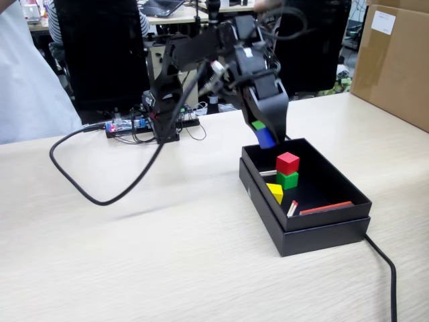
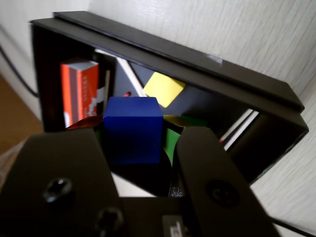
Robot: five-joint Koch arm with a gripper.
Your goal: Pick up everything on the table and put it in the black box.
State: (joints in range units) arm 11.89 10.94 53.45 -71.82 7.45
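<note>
My gripper [image 1: 268,134] hangs over the far left corner of the black box [image 1: 322,231] and is shut on the blue cube [image 1: 265,139]. In the wrist view the blue cube [image 2: 132,129] sits between my two dark jaws of the gripper [image 2: 143,136], above the open black box [image 2: 197,59]. Inside the box a red cube [image 1: 287,162] rests by or on a green cube [image 1: 288,180], with a yellow cube [image 1: 275,193] in front. The yellow cube [image 2: 163,89] also shows past the blue one.
Thin red-and-white sticks [image 1: 292,208] and a red strip [image 1: 326,208] lie in the box. A brown carton [image 1: 395,60] stands at the back right. A black cable [image 1: 87,188] loops at the left, another cable [image 1: 385,268] runs right of the box. The arm's base and board [image 1: 134,126] sit at the back.
</note>
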